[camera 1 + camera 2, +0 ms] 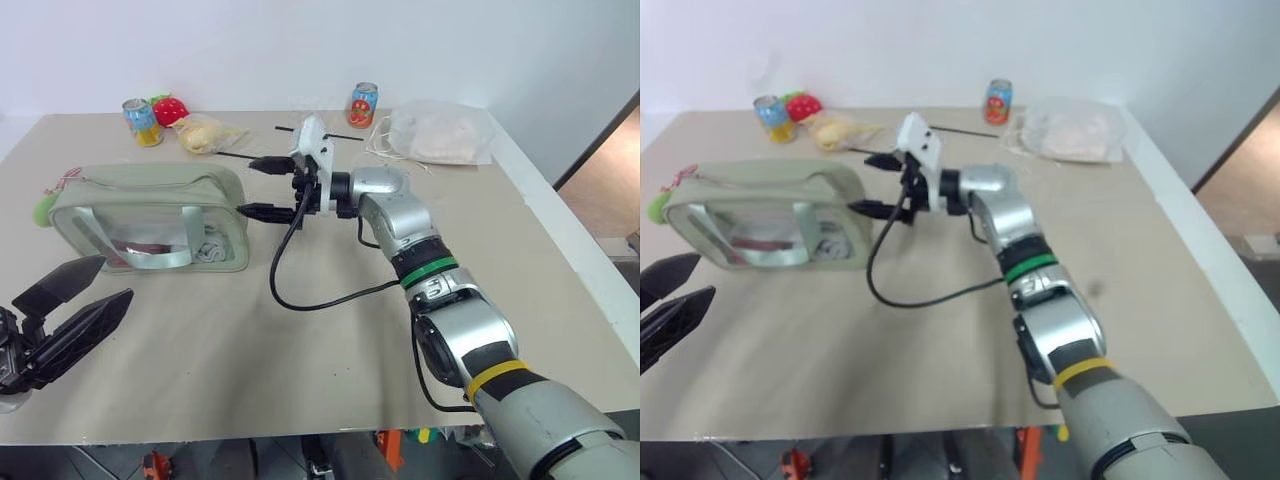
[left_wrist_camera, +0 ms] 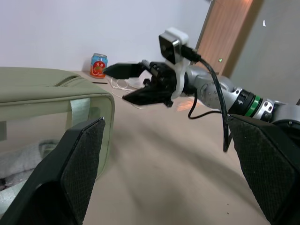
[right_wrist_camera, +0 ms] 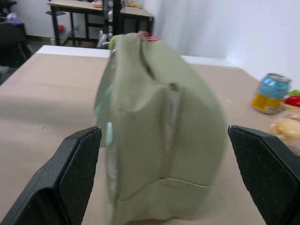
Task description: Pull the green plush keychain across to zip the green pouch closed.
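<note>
Both grippers are standing open and empty: the right gripper (image 1: 260, 188) is flanking the green pouch's (image 1: 150, 215) near end, the left gripper (image 1: 75, 300) is hovering apart. The green plush keychain (image 1: 42, 210) is hanging, seemingly, at the pouch's far end.

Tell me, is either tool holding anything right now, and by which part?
Nothing is held. The right tool is open at the end of the green pouch; the left tool is open beside it.

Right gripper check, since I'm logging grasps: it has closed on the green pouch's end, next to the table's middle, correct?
No. The right gripper is open at the green pouch end, gripping nothing; the right wrist view shows its fingers spread either side.
</note>
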